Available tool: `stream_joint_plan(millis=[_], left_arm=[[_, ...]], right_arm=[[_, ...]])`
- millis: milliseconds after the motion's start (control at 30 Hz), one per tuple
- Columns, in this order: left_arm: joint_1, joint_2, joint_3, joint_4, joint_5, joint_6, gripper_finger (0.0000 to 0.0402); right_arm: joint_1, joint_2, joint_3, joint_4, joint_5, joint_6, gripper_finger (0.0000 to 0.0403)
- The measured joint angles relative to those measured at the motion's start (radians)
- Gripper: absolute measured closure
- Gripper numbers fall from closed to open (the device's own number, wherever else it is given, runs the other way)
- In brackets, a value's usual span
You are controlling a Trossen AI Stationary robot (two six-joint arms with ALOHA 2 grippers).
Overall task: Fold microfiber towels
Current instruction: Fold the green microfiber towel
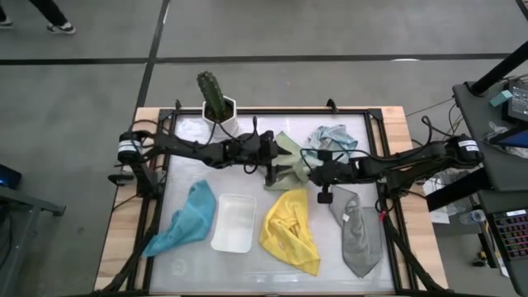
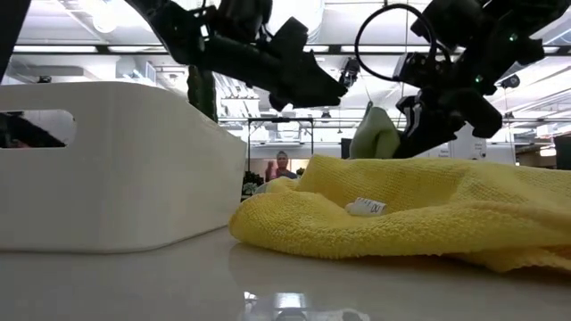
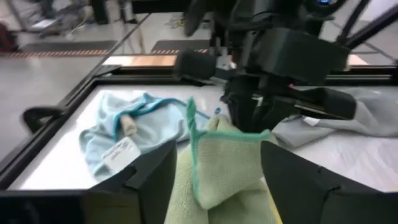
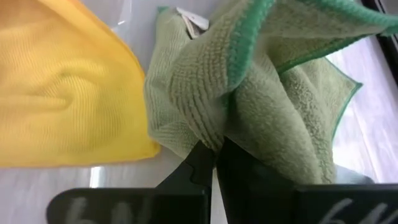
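Observation:
The pale green towel (image 1: 289,157) lies bunched at the table's middle, with part of it raised (image 2: 375,134). My right gripper (image 1: 308,172) is shut on it. My left gripper (image 1: 278,169) is open, its fingers either side of the raised towel (image 3: 217,168). The light blue towel (image 1: 330,139) lies crumpled at the far right. The yellow towel (image 1: 290,231), the grey towel (image 1: 360,235) and the teal towel (image 1: 186,219) lie crumpled along the near side. My right gripper pinches a gathered fold of the pale green towel (image 4: 208,127) between its two shut fingers, with several layers bunched there. The fingers come slanting down from the table's right. The held part stands up off the table, and the rest lies slack on it. My left gripper: I cannot tell whether its fingers touch the towel.
A white tray (image 1: 233,223) stands between the teal and yellow towels. A potted cactus (image 1: 216,99) stands at the far edge. A dark frame (image 1: 388,198) runs around the white work surface. A person (image 2: 283,165) shows far behind the table.

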Motion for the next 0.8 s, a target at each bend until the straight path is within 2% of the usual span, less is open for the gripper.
stream_joint_plan(millis=[67,467,667,800], left_arm=[[0.002,0.024,0.000,0.029,0.031,0.021,0.0174],[0.027,0.155,0.043,0.175,0.043,0.015,0.0171],[0.050,0.217,0.096,0.172,0.186,-0.034,0.0171],[0.054,0.232,0.104,0.173,0.217,-0.036,0.0171]], right_arm=[[0.000,0.002,0.000,-0.001,0.000,-0.005,0.0394],[0.000,0.005,0.000,0.002,0.000,-0.017,0.0394],[0.000,0.005,0.000,0.004,-0.001,-0.018,0.0394],[0.000,0.005,0.000,0.004,-0.001,-0.018,0.0394]])
